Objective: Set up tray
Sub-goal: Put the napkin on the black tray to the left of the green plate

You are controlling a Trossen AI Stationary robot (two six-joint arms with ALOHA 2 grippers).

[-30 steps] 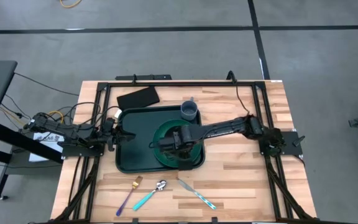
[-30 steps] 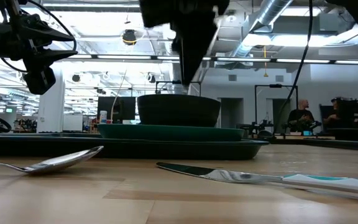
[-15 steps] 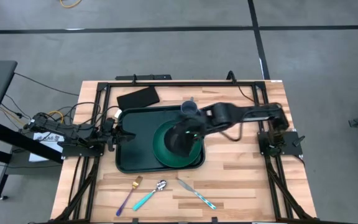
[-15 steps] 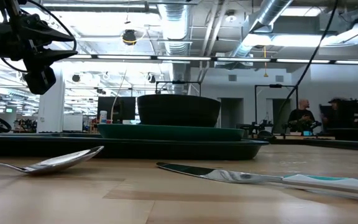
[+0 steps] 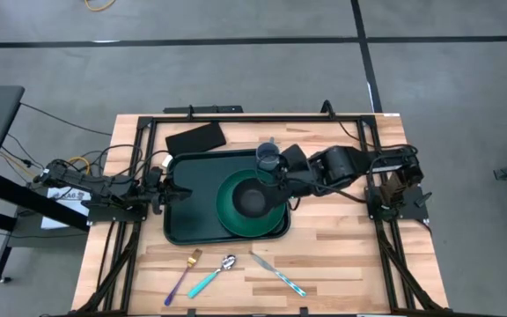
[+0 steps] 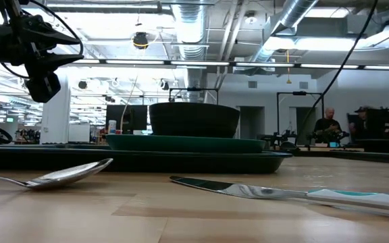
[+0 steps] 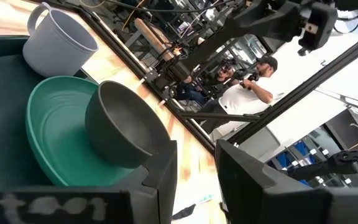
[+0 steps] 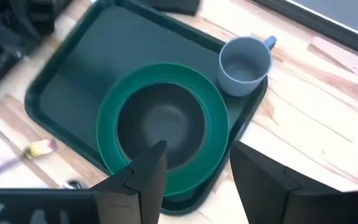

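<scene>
**Right gripper lets go of bowl, pulls back**

Right gripper (image 5: 282,173) is released, fingers spread with nothing between them, and sits above the tray's right rim near the mug (image 5: 268,157). My arm is folding back toward its base on the right side of the table. A second ago this gripper was down at the bowl (image 5: 253,200); half a second ago it had lifted and was swinging away; now it is clear of the bowl altogether.

Bowl rests on the green plate (image 5: 229,204), plate sits in the right half of the tray (image 5: 187,216), mug in the tray's back right corner. Tray lies mid-table, its left half bare. So the bowl placement looks done.

Left gripper (image 5: 167,187) waits at the tray's left edge, unchanged across the frames, fingers apart and empty in its wrist view.

Fork (image 5: 183,274), spoon (image 5: 213,276) and knife (image 5: 277,274) lie on the wood in front of the tray, unmoved. Black rectangle (image 5: 195,138) behind the tray, unmoved too. Cutlery is likely next.
</scene>
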